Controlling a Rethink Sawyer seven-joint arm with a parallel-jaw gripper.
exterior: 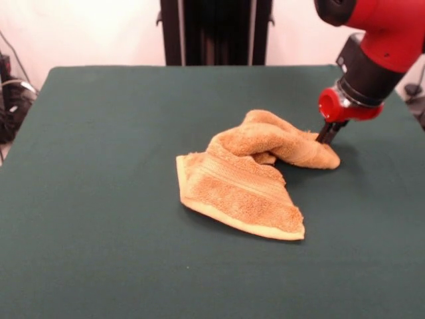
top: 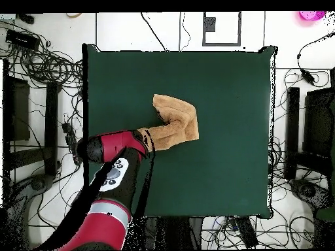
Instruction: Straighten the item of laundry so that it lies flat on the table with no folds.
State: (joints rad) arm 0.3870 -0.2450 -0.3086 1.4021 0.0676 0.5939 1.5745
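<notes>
Towel (exterior: 246,183) bunched in an L, end effector (exterior: 328,135) at one end

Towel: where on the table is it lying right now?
In the front view the towel lies crumpled slightly right of the table's centre, its rolled far end at the end effector. In the overhead view it sits near the centre, just beyond the arm.

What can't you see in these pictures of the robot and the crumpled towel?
- Gripper: in the front view only dark tips show at the towel; open or shut is too small to tell. In the overhead view the arm covers it.
- Towel's underside and inner layers: hidden by its own folds in both views.
- Towel's end nearest the arm: covered by the arm in the overhead view.
</notes>
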